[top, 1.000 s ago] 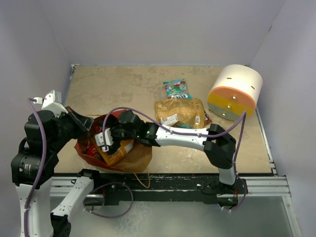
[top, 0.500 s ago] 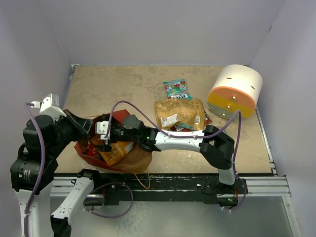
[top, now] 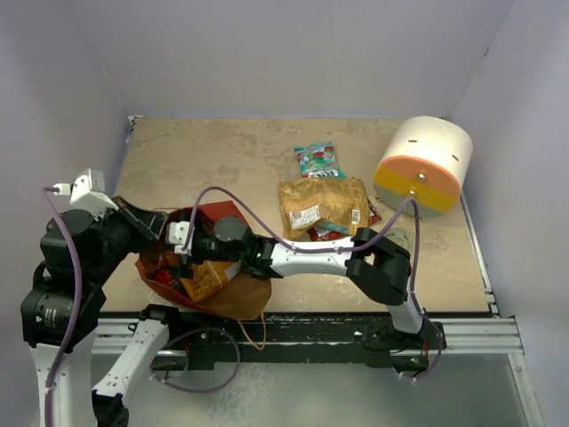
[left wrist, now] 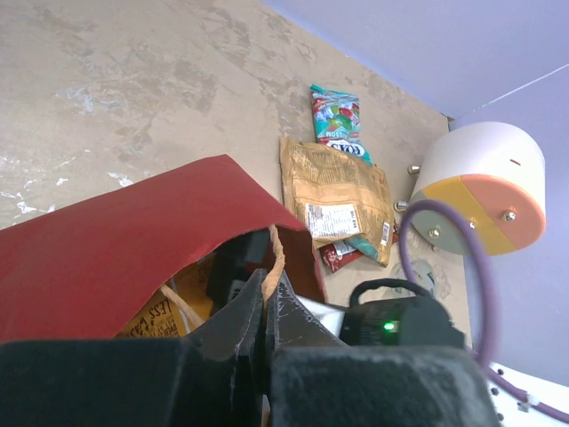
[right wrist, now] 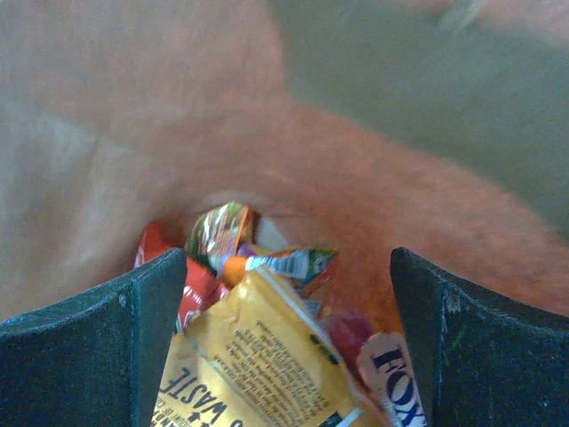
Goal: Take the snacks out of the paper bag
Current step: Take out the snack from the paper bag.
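Top view, read left to right. At the far left, my left gripper (top: 153, 233) is pressed together on a string handle of the bag (top: 240, 292), at the bag's 9 o'clock side. In the left wrist view its fingers (left wrist: 236, 325) meet on the string handle (left wrist: 277, 253). The bag sits crumpled at the near left of the table (top: 222, 151), red outside and brown inside. My right gripper (top: 182, 252) reaches into the bag's mouth from 3 o'clock with its jaws spread wide, pinching nothing. In the right wrist view its fingers (right wrist: 107, 342) flank a yellow packet (right wrist: 258, 356). I cannot tell whether they touch it. Behind that packet, at its 11 o'clock, lie a red packet (right wrist: 200, 289) and a multicoloured packet (right wrist: 218, 229), all inside the bag. Outside the bag, at its 2 o'clock, a gold packet (top: 322, 205) lies flat on the table. A teal packet (top: 318, 160) sits just beyond it at 12 o'clock, and a maroon packet (left wrist: 342, 256) is tucked under its near right corner. At the far right stands a white cylinder (top: 423, 166) with an orange and yellow band, at the gold packet's 2 o'clock.
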Robot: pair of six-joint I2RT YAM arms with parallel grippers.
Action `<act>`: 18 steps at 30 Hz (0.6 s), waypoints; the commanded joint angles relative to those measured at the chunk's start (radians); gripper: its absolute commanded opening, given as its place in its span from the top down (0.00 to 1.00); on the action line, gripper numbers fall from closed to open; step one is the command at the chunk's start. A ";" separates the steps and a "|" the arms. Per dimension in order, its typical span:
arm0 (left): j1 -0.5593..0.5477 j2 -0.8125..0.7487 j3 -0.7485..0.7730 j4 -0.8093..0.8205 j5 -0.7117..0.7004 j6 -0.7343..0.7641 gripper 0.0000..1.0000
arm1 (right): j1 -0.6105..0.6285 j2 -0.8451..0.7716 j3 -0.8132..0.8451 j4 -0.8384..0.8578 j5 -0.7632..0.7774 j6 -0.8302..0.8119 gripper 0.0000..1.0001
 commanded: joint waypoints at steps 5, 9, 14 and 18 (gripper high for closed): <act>-0.004 0.032 0.010 0.089 0.047 0.038 1.00 | 0.001 -0.019 0.021 -0.289 -0.228 -0.399 0.03; -0.004 0.024 -0.002 0.104 0.065 0.048 1.00 | -0.012 0.000 0.131 -0.665 -0.371 -0.710 0.04; -0.003 0.022 -0.016 0.095 0.074 0.050 1.00 | -0.019 0.034 0.230 -0.849 -0.387 -0.797 0.04; -0.005 0.016 -0.031 0.104 0.075 0.047 1.00 | -0.026 0.049 0.283 -0.967 -0.333 -0.850 0.03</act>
